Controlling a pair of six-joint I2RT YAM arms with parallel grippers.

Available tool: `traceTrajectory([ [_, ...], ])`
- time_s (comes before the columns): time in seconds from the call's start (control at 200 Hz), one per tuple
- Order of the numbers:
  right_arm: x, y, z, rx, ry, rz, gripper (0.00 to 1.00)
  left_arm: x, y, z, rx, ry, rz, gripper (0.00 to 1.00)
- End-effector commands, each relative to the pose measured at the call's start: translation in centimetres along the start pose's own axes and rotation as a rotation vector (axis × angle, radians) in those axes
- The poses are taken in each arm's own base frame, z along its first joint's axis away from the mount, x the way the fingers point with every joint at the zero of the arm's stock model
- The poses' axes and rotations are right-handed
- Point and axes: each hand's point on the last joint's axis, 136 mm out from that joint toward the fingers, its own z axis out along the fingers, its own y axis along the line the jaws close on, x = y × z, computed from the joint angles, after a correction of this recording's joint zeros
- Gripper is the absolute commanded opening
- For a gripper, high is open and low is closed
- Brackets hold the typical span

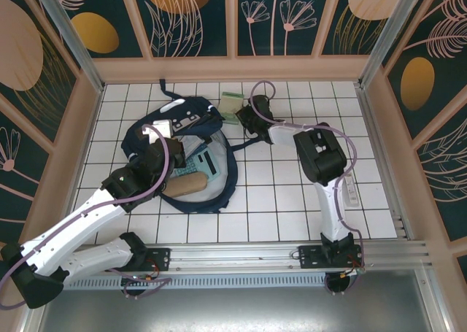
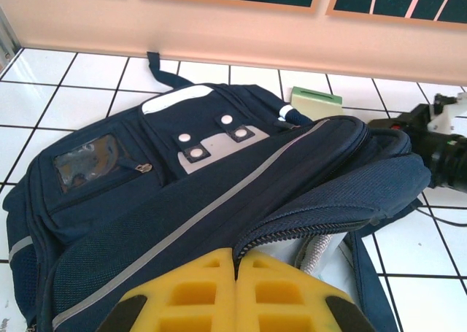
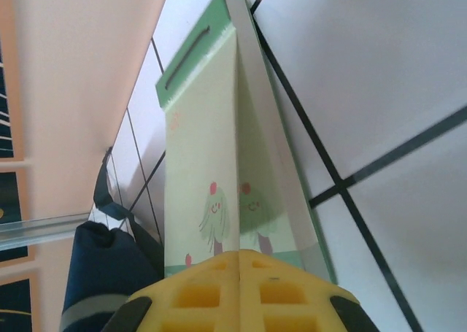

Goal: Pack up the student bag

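White tiled table [image 1: 292, 201]: glossy surface, so anything let go short of the bag would probably skid instead of settling.

Large navy-blue fabric student bag [image 1: 186, 122]: lies flat at the table's left-centre with its main zip open and the grey lining showing. The soft mouth could sag, and an incoming item would then snag on the rim.

Left gripper [image 2: 235, 255]: yellow fingers pressed together right at the open zip edge. I cannot tell whether any fabric is pinched. If none is, nothing props the opening.

Right gripper [image 3: 238, 253]: clamped on the near end of the notepad, close to the far wall and just past the bag's top. It holds one end only, so the notepad may pivot or slip out on lifting.

Pale green flat notepad: long and thin. Swinging it round could knock it against the wall or the bag's dark strap.

Tan cylindrical pouch [image 1: 182, 184] and teal calculator-like slab [image 1: 201, 160]: already inside the bag. The notepad could land across them and jut out.
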Motion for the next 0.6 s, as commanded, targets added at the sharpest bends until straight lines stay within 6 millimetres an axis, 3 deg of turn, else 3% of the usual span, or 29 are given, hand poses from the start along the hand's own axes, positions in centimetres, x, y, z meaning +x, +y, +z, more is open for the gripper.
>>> traceTrajectory([
  [0.0,-1.2,1.0,-2.7,-0.042,-0.035,-0.054,0.00,-1.9,0.0,-0.8,0.014,-0.074,-0.076,0.00],
  [0.17,-0.2,-1.1,-6.2,-0.029,0.016,-0.116,0.00,-1.9,0.0,-0.7,0.008,-0.073,-0.071,0.00],
  [0.355,0.4,-4.7,-10.6,0.043,0.044,-0.239,0.00,-2.2,-0.3,-0.7,0.016,-0.082,-0.069,0.00],
  [0.44,0.7,-4.8,-11.3,0.070,0.065,-0.381,0.00,-2.3,-0.3,-0.5,0.010,-0.087,-0.060,0.00],
  [0.47,0.8,-4.9,-11.3,0.099,0.073,-0.421,0.08,-2.4,-0.3,-0.5,0.008,-0.089,-0.058,0.00],
  [0.52,1.1,-4.9,-10.9,0.133,0.085,-0.494,0.31,-2.5,-0.3,-0.5,0.004,-0.094,-0.058,0.00],
  [0.591,1.1,-4.4,-10.3,0.169,0.076,-0.552,0.55,-2.7,-0.2,-0.6,0.004,-0.103,-0.064,0.00],
])
